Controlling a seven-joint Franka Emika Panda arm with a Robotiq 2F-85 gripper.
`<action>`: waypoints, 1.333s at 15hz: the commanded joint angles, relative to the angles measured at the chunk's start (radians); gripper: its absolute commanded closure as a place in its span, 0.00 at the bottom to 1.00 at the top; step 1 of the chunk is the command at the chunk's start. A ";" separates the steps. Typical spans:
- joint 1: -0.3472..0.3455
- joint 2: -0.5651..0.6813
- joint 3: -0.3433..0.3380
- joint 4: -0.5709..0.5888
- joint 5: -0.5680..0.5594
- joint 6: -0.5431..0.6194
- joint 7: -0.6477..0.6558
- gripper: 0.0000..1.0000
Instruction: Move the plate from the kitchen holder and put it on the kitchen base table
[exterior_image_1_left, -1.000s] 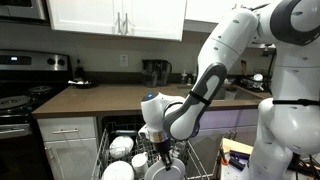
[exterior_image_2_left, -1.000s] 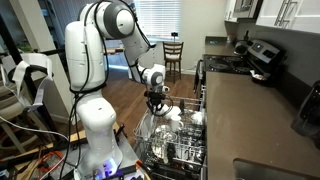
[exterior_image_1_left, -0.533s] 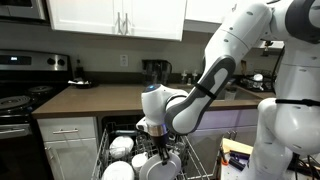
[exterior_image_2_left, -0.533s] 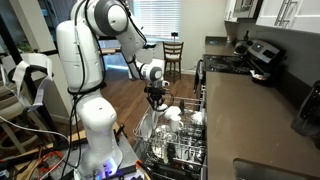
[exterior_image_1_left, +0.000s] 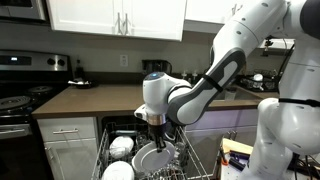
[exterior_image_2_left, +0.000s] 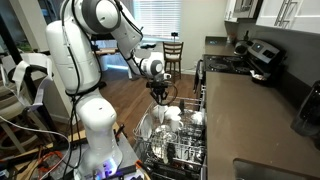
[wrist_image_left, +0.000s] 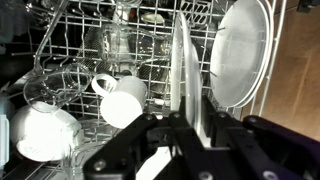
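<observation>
We count two plates. One plate (wrist_image_left: 180, 60) stands edge-on in the middle of the wrist view. The gripper (wrist_image_left: 187, 128) has its fingers clamped on that plate's rim, one on each face. The second plate (wrist_image_left: 240, 50) stands upright among the tines by the right edge of the dishwasher rack (wrist_image_left: 70, 30) as that view shows it, apart from the held one. We also count one white mug (wrist_image_left: 122, 98), one white bowl (wrist_image_left: 40, 130) near the rack's lower left corner in that view, and at least two clear glasses (wrist_image_left: 55, 85) beside them. More glassware at the far edge is too blurred to count.

In an exterior view the held plate hangs below the gripper over the middle of the rack, apart from the brown worktop (exterior_image_1_left: 100, 98), which lies behind and above it. Whether its lower edge is clear of the tines we cannot tell. There is one arm (exterior_image_1_left: 215, 75): it comes in from the upper right, bends at the elbow and points its wrist straight down over the open rack. One black stove (exterior_image_1_left: 20, 95) stands at the worktop's left end.
</observation>
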 joint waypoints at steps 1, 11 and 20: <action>0.003 -0.051 0.001 0.001 -0.075 -0.003 0.073 0.94; -0.007 -0.099 0.007 -0.009 -0.229 0.046 0.204 0.94; -0.020 -0.106 0.021 -0.013 -0.526 0.095 0.487 0.94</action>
